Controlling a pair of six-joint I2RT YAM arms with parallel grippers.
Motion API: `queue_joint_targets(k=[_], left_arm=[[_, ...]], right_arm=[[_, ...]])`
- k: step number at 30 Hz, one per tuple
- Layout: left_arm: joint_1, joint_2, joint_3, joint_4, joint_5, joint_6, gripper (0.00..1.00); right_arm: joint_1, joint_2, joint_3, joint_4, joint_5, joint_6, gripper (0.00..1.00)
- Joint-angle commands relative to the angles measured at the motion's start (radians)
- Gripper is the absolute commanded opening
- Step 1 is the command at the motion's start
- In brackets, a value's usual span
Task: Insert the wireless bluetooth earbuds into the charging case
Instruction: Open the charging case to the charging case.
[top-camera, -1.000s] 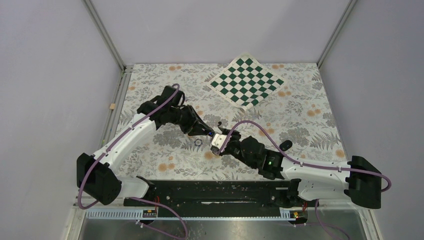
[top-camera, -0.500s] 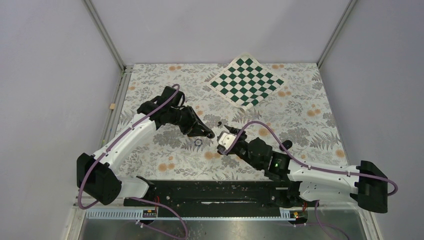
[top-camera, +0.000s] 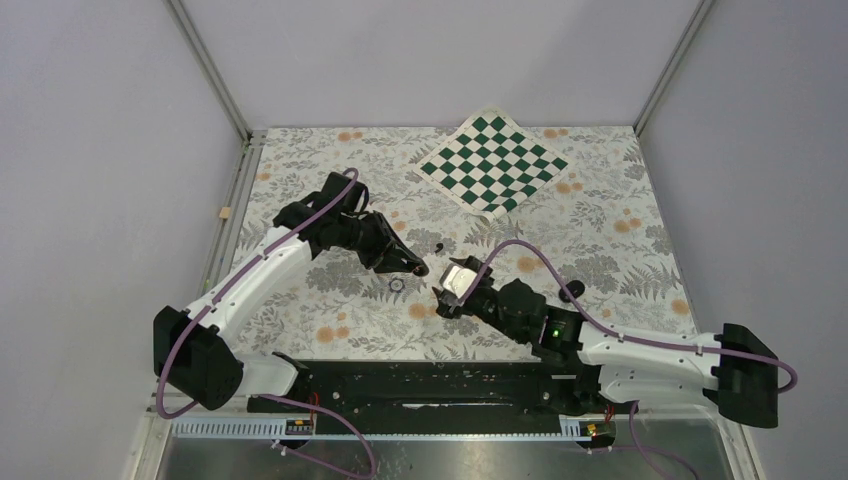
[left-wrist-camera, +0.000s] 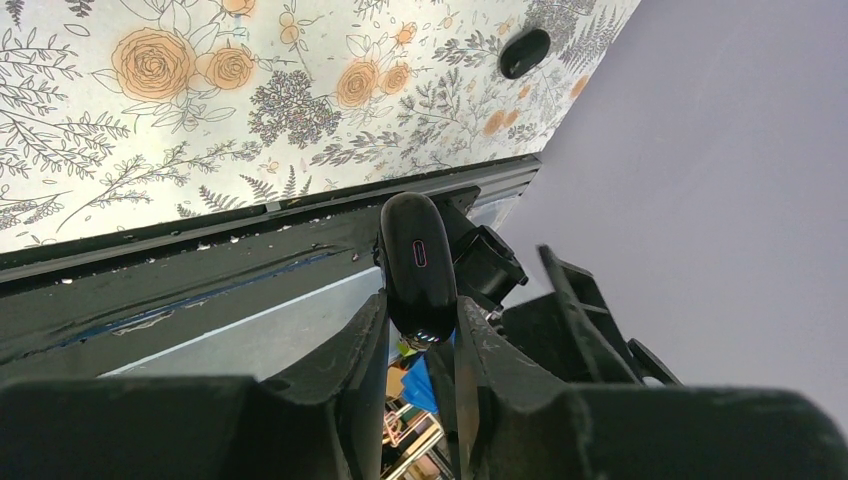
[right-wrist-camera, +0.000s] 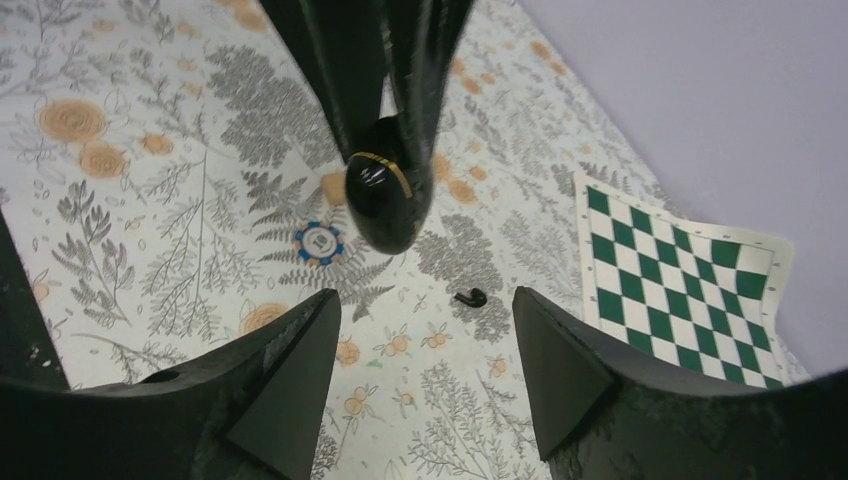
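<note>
The charging case (left-wrist-camera: 418, 260) is a black oval pebble with a port slot on its end. My left gripper (left-wrist-camera: 420, 305) is shut on it and holds it above the floral table. In the right wrist view the case (right-wrist-camera: 385, 195) hangs from the left fingers (right-wrist-camera: 345, 70) and shows a thin gold seam. My right gripper (right-wrist-camera: 425, 300) stands open and empty just below and in front of the case. One tiny black earbud (right-wrist-camera: 470, 297) lies on the table beyond it, also seen from above as the earbud (top-camera: 440, 245). From above, the left gripper (top-camera: 418, 268) and right gripper (top-camera: 446, 291) are close together.
A blue-and-white chip (right-wrist-camera: 319, 241) lies on the table under the case. A green checkered mat (top-camera: 492, 163) is at the back. A dark oval piece (top-camera: 572, 290) lies by the right arm's cable; I cannot tell what it is. A small tan strip (top-camera: 225, 212) sits on the left rail.
My right gripper has opened wider and drawn back a little from the left gripper's tip. The left arm and the case have stayed still.
</note>
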Motion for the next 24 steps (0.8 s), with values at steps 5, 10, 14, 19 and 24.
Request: queue_joint_targets(k=[5, 10, 14, 19, 24], left_arm=[[0.006, -0.023, 0.004, 0.006, 0.010, -0.022, 0.00], [0.007, -0.021, 0.005, 0.005, 0.014, -0.023, 0.00], [0.007, -0.024, 0.005, 0.005, 0.019, -0.021, 0.00], [0.006, -0.027, 0.003, 0.005, 0.020, -0.021, 0.00], [0.006, -0.028, 0.005, 0.005, 0.021, -0.015, 0.00]], right_arm=[[0.030, 0.139, 0.071, 0.091, -0.024, -0.046, 0.73], [0.033, 0.225, 0.119, 0.162, -0.009, -0.093, 0.70], [0.033, 0.267, 0.145, 0.194, 0.000, -0.114, 0.62], [0.033, 0.287, 0.151, 0.215, 0.016, -0.133, 0.49], [0.033, 0.275, 0.140, 0.212, 0.028, -0.138, 0.40]])
